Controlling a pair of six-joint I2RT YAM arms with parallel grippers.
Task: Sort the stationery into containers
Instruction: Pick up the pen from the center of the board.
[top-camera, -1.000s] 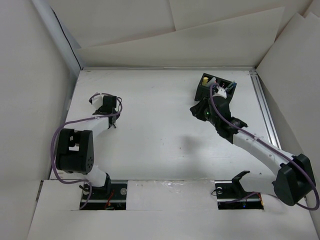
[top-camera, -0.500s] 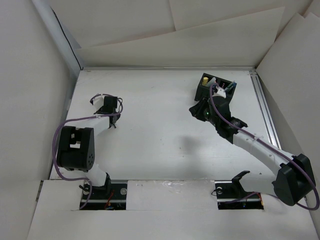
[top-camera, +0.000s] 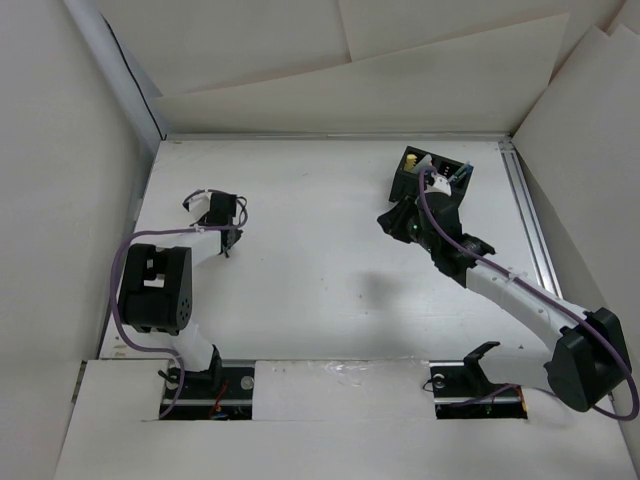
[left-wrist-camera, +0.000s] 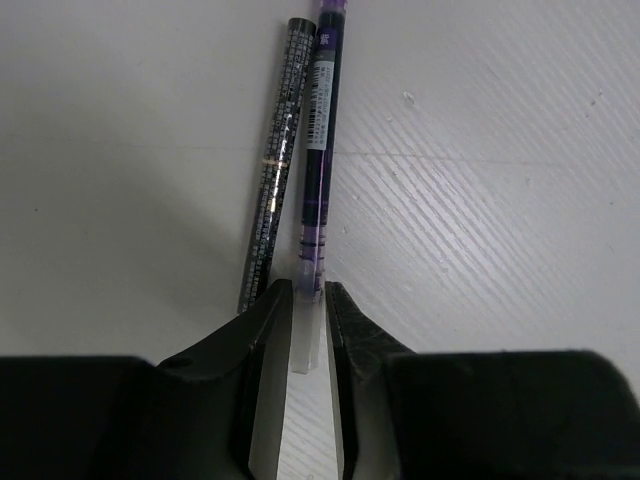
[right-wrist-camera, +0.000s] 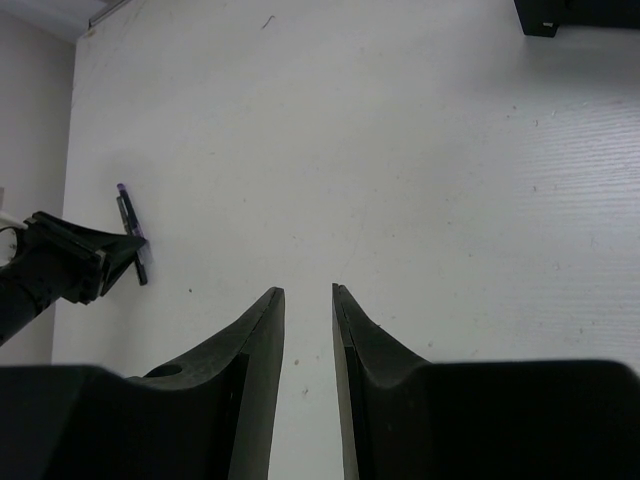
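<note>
Sorting in hand: the left gripper (left-wrist-camera: 308, 290) sits low on the white table (top-camera: 300, 300), its jaws pinched on the clear end of a purple pen (left-wrist-camera: 320, 130), which lies flat and points away from the wrist. A black patterned pen (left-wrist-camera: 278, 150) lies along the purple one's left side, touching or nearly so. The right gripper (right-wrist-camera: 308, 292) hangs above the table near the container (top-camera: 435, 172), a black two-compartment box at the far right, jaws a little apart with nothing between them.

The hold is at the very tip of the pen (whether it is firm the pictures do not settle), so the long free body will likely sag or swing once raised. The pickup would go best with the squeeze completed before any lift, then a slow, straight rise so the purple pen peels off without dragging its black neighbour. The box stands well apart across the table; a level, unhurried carry seems wise, with the right arm kept out of the path and the pen lowered tip-first into its compartment
</note>
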